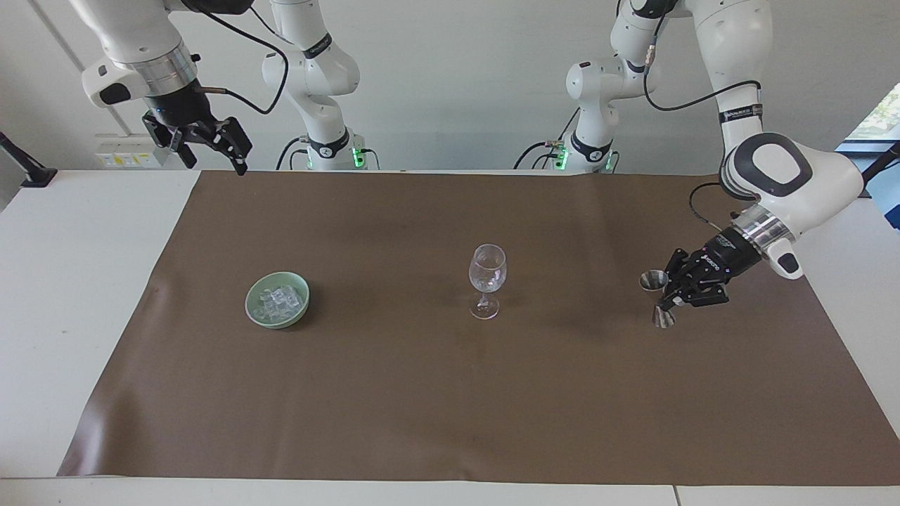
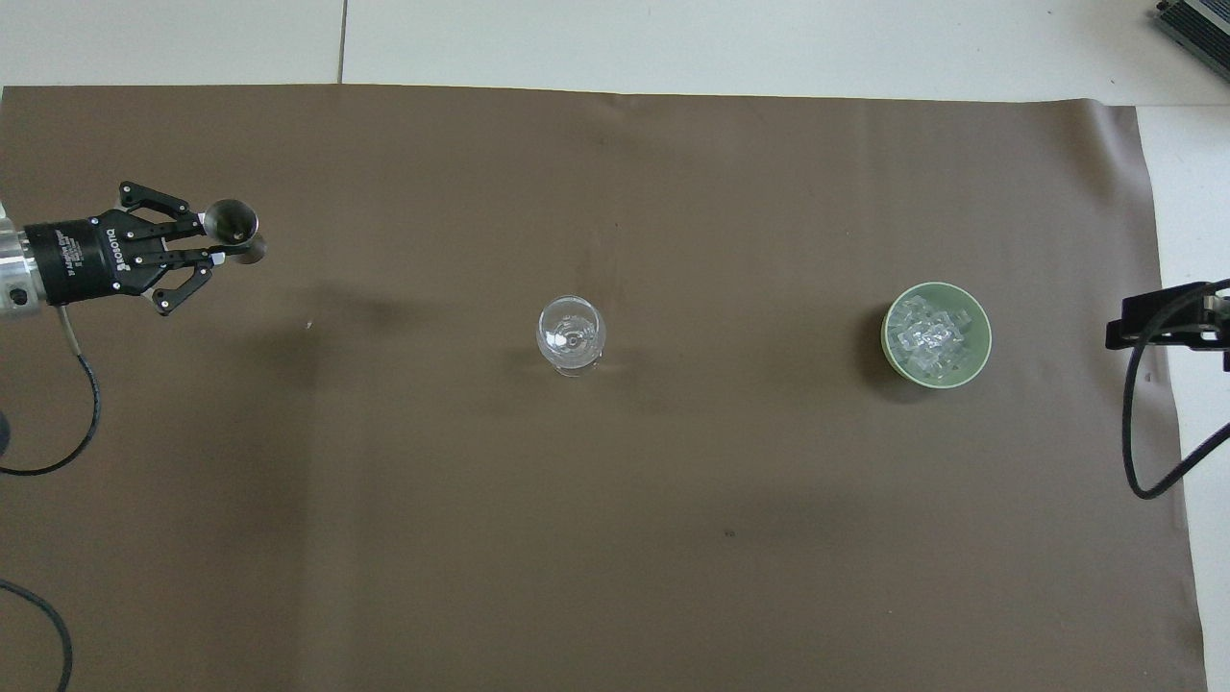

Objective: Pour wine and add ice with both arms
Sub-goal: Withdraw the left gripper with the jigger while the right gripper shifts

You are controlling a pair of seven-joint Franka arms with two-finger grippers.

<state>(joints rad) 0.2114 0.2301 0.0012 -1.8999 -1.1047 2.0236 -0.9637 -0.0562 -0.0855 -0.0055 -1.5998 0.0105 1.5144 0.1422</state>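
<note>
Overhead view cuts off most of both arms; the right gripper (image 2: 1158,322) shows only as a black edge with a looping cable at the right arm's end of the surface (image 2: 769,38), its fingers not visible there; the facing view shows the right gripper (image 1: 211,144) raised over the edge of the brown mat (image 1: 422,393) close to the robots, fingers spread apart and holding nothing, the arm waiting; the left gripper (image 1: 669,295) sits raised over the mat toward the left arm's end, its fingers clamped on the narrow waist of a silver jigger (image 1: 657,299), which is held tilted with its wider cup on top; the jigger's foot is clear of the mat; whether anything is in its cup is hard to make out; the wine glass (image 1: 486,280) stands upright on the mat about midway between the two ends, clear, with glints in its bowl that cannot be told apart as liquid or reflection; the ice (image 1: 278,301) lies piled in a pale green bowl (image 1: 254,309) toward the right arm's end, about as far from the robots as the glass and well apart from it; the cubes are small, clear and glassy, heaped so that single pieces are hard to count.
</note>
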